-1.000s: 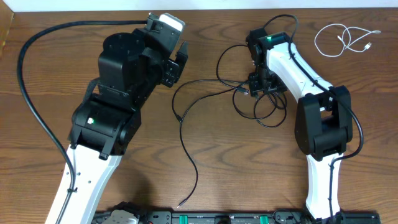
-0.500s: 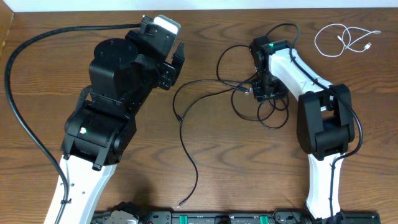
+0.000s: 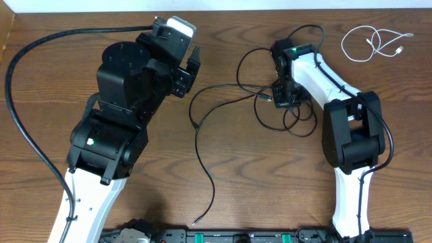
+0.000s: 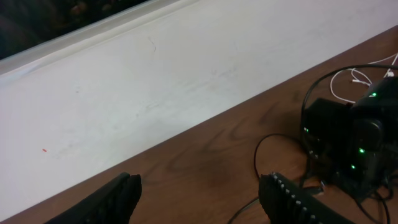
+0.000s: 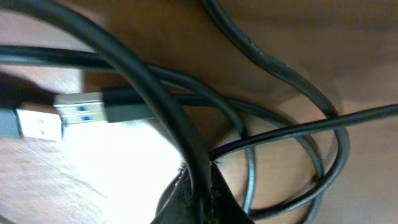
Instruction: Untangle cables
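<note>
White arms (image 3: 351,196), black joints (image 3: 125,81), green lights (image 3: 292,46)

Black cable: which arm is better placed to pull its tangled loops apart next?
Right, probably. The right gripper is shut on the black cable at the tangled loops; the left gripper hangs open, away from the tangle.

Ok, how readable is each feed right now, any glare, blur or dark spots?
Overhead: sharp, evenly lit, black cable and white cable both crisp. Left wrist: soft and grainy, left gripper nearly black at the bottom edge. Right wrist: extremely close, black cable soft-edged, bright glare bleaching the table under the plug.
</note>
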`<state>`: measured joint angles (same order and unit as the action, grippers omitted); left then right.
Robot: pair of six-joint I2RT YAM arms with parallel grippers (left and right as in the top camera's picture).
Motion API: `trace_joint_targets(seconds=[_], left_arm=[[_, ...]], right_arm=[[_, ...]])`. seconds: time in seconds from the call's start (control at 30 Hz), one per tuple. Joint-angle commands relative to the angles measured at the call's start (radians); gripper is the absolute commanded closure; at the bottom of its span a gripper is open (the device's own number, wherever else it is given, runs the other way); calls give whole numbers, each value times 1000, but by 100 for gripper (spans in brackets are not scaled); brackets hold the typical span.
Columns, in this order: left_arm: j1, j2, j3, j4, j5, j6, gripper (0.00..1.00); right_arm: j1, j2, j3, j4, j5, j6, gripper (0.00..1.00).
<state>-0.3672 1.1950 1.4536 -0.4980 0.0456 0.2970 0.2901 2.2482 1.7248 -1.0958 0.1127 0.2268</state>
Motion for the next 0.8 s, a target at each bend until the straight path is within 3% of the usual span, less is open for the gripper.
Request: trace_joint_targets(seconds=[0.0, 0.1, 0.4, 0.77], left_arm=[[4, -11, 5, -2, -13, 17, 34], [4, -11, 5, -5, -13, 20, 34], [4, -6, 5, -6, -13, 21, 34], [4, 15, 5, -6, 6, 21, 34]], right_arm=[[-2, -42, -6, 66, -142, 2, 99], [-3, -101, -6, 150, -278, -8, 99], [-2, -425, -6, 325, -367, -21, 99], [-60, -890, 16, 483, -235, 54, 99]])
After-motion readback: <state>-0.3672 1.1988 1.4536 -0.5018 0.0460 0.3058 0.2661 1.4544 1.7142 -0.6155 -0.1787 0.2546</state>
